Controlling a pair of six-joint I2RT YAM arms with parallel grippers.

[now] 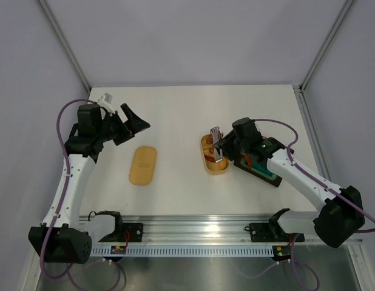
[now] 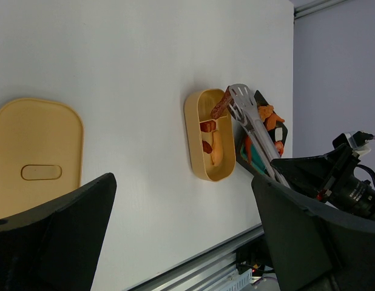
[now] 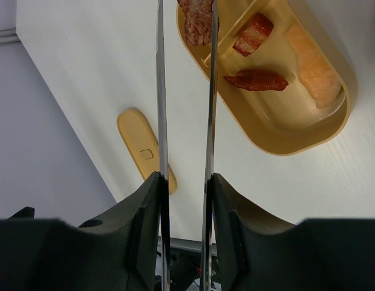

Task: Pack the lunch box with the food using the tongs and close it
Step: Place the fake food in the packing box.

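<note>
The lunch box (image 1: 215, 159) is seen lying open on the white table (image 1: 175, 115), right of centre, with the black tray (image 1: 263, 173) beside it on its right. Three pieces of the food are counted inside on the right wrist view: an orange-pink piece (image 3: 314, 68) laid along the outer wall, a dark red piece (image 3: 257, 80) next to it, and a red-and-white striped piece (image 3: 253, 34) up by the divider (image 3: 227, 37). The tongs (image 3: 210, 91) are gripped by the right gripper (image 3: 184, 182), its jaws pressed in on the two silver arms, which are squeezed almost parallel. A brown-red piece (image 3: 198, 21) is pinched between the tong tips, over the end of the box beyond the divider. Whether that piece hangs clear of the box floor or rests on it cannot be settled from this angle. A few more orange pieces (image 2: 269, 115) are picked out on the tray in the left wrist view. The left gripper (image 1: 130, 124) is held up over the left part of the table, its jaws spread wide and nothing caught between them. The flat lid (image 1: 143, 165) is laid on the table between the two arms, well apart from the box, its oval recess turned upward.
</note>
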